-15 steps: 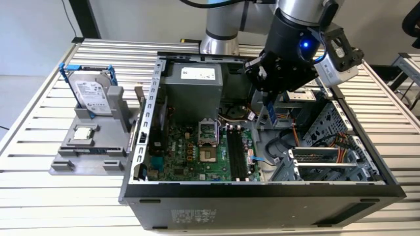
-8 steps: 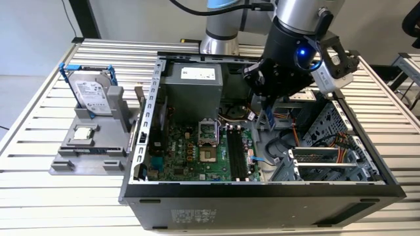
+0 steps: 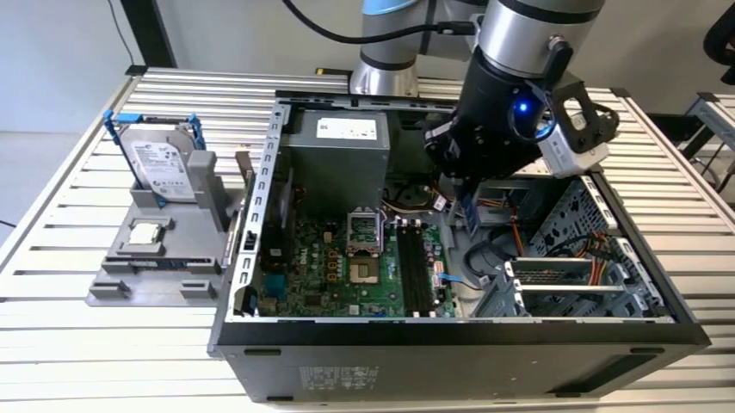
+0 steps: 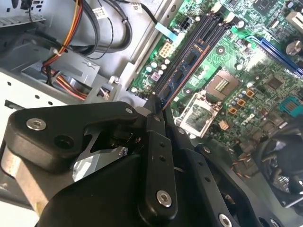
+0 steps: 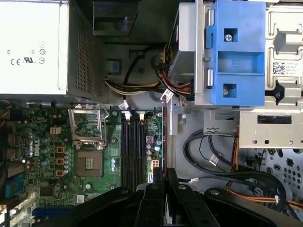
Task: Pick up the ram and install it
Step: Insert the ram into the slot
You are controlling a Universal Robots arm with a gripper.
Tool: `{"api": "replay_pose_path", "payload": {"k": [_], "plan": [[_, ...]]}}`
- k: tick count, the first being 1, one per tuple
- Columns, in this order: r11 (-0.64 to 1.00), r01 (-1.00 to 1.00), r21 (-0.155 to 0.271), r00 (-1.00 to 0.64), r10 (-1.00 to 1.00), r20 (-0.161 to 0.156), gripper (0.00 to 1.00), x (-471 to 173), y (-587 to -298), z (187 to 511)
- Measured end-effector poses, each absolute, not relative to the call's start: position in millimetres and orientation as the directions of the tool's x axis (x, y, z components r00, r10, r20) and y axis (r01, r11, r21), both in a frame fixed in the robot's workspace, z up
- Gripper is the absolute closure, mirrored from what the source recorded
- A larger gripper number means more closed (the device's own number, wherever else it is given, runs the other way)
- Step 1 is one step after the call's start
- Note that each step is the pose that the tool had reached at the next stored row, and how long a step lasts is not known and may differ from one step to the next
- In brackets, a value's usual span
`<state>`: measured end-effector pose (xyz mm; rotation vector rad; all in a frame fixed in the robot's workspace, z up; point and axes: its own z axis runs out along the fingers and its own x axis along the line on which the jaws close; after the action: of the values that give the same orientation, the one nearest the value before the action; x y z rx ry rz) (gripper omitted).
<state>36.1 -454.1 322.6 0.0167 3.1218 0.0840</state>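
the gripper (image 4: 155, 111) gripped the ram (image 4: 183, 70), a thin flat strip with dark chips, near long black motherboard slots (image 5: 132, 146), looped cables (image 5: 208, 152) and a blue plastic bracket (image 5: 236, 52) crowded close

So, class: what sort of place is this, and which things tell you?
Probably a robotics lab's computer-assembly bench: an open black desktop computer case with a green motherboard sits on a slatted metal table, and the arm's black tool grips a thin blue ram strip.

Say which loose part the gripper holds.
The ram, the thin chip-lined strip clamped inside the case; hard drive and square chip sit on the grey stand.
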Motion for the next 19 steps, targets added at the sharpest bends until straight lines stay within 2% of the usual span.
{"api": "replay_pose_path", "payload": {"k": [13,19], "plan": [[0.998,0.019,0.054,-1.000,0.020,-0.018,1.00,36,-454,299],[0.995,0.090,0.054,-0.996,0.091,-0.018,1.00,36,-454,288]]}}
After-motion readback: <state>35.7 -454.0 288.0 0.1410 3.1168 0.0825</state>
